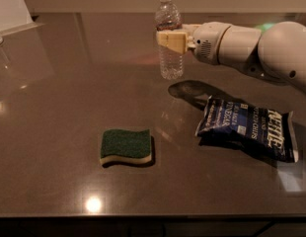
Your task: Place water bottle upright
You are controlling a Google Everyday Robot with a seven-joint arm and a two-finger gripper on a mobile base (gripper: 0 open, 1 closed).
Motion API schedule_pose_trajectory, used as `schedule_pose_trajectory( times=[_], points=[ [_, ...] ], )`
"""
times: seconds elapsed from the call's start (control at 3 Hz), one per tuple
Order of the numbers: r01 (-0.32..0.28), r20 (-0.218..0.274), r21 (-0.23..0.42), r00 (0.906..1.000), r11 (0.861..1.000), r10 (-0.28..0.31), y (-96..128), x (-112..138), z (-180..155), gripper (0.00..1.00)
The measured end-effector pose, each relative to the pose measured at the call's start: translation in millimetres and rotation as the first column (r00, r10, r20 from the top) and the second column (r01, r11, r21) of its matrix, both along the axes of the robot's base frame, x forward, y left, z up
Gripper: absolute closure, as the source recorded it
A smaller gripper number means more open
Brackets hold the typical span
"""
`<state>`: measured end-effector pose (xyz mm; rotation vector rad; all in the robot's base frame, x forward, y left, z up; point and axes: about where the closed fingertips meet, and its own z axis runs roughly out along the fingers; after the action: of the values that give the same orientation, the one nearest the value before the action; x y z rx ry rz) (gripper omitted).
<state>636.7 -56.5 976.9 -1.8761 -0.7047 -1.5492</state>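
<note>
The water bottle is clear ribbed plastic with a white cap and a dark label band near its neck. It stands upright, its base at or just above the dark table, right of centre towards the back. My gripper comes in from the right on a white arm. Its tan fingers are closed around the bottle's upper middle, below the label band.
A green sponge with a pale underside lies at front centre. A dark blue chip bag lies at the right, under the arm. A pale object stands at the far left corner.
</note>
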Motion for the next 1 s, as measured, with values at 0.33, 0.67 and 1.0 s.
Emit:
schedule_pose_trajectory(
  times=[0.33, 0.67, 1.0],
  points=[
    [-0.021, 0.02, 0.031, 0.9996, 0.999, 0.021, -3.4, -1.8, -5.7, 1.0],
    [-0.044, 0.026, 0.04, 0.9987, 0.998, 0.043, -5.1, -2.9, -10.8, 1.0],
    [-0.057, 0.019, 0.045, 0.9983, 0.997, 0.056, -7.3, -4.0, -18.8, 1.0]
  ],
)
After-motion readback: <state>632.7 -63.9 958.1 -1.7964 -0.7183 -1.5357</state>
